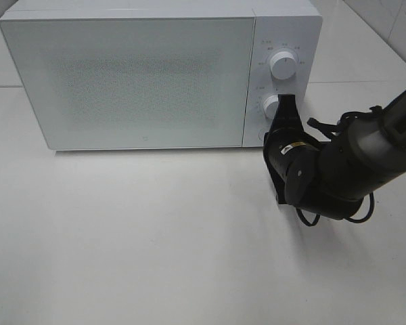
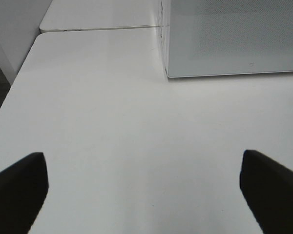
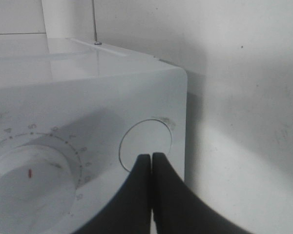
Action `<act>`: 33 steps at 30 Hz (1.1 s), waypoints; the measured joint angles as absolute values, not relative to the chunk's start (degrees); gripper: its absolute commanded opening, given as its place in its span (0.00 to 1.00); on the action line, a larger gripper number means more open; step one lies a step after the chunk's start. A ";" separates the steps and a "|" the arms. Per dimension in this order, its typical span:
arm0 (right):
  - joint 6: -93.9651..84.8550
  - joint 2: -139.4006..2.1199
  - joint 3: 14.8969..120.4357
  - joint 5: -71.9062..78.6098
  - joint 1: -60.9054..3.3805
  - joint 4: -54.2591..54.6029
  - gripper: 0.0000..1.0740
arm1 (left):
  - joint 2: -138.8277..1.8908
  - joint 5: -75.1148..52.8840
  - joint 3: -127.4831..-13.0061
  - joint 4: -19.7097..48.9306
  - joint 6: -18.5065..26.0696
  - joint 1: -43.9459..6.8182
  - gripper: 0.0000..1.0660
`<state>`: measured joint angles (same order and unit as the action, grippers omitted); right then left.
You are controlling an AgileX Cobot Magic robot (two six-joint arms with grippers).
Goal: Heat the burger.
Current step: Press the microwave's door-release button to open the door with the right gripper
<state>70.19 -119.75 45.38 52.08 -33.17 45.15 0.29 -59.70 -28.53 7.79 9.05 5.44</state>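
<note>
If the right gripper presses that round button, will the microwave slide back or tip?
Tipping looks unlikely: the microwave is a wide, low box flat on the table, and the round button at the shut right gripper sits low. It might creep back slightly on that smooth surface.

Probably a lab: microwave point(image 1: 159, 74) on bare white table point(image 1: 135, 237).

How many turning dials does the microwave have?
2. The upper dial sits high on the control panel; the lower dial is just below it, partly covered by the right pincer.

The burger is out of view; the white microwave point(image 1: 128, 81) stands shut.
</note>
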 measured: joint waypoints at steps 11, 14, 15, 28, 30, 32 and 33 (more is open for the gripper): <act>70.19 -122.56 48.36 52.02 -31.86 45.38 0.00 | 0.29 -59.70 -28.53 7.79 9.05 5.44 0.94; 70.13 -123.07 49.16 51.74 -31.51 45.26 0.00 | 0.29 -59.70 -28.53 7.79 9.05 5.44 0.94; 70.13 -123.19 49.50 51.74 -31.40 45.15 0.00 | 0.29 -59.70 -28.53 7.79 9.05 5.44 0.94; 70.36 -123.76 51.11 49.50 -30.37 45.21 0.00 | 0.29 -59.70 -28.53 7.79 9.05 5.44 0.94; 70.59 -123.87 51.34 49.27 -30.37 45.21 0.00 | 0.29 -59.70 -28.53 7.79 9.05 5.44 0.94; 70.76 -123.87 51.39 49.27 -30.60 45.32 0.00 | 0.29 -59.70 -28.53 7.79 9.05 5.44 0.94; 71.33 -123.87 51.62 49.22 -30.88 45.55 0.00 | 0.29 -59.70 -28.53 7.79 9.05 5.44 0.94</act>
